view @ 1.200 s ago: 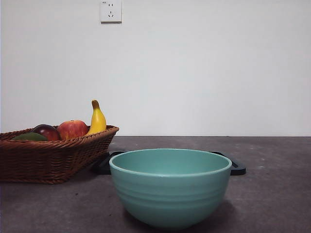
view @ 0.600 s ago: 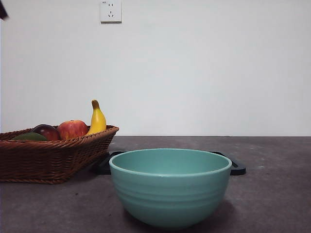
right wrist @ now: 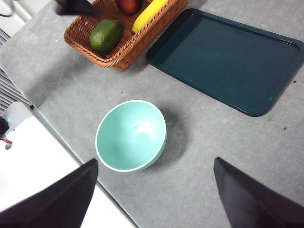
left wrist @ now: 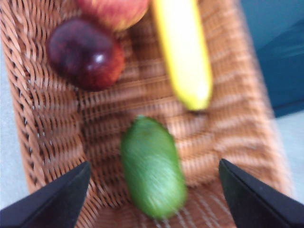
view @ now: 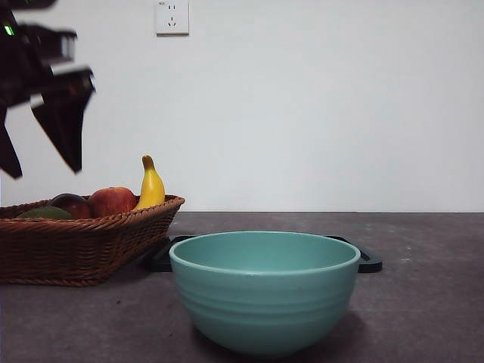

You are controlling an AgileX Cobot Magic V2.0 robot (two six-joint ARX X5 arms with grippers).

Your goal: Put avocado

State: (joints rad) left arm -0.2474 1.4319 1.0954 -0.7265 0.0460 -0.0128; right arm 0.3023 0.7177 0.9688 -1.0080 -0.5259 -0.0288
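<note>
Left gripper hovers w/ jaws spread wide over the wicker basket, holding nothing; the avocado lies on the basket floor directly below, apart from the banana and dark red fruit. Right gripper waits high, also spread and empty. Risk: avocado's rounded, so an off-centre pinch could roll it toward the basket wall, or a jaw could snag the weave.

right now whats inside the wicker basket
The brown wicker basket holds a green oval avocado, yellow banana, dark red-purple round fruit and red-yellow apple; nothing visible hides beneath them.
</note>
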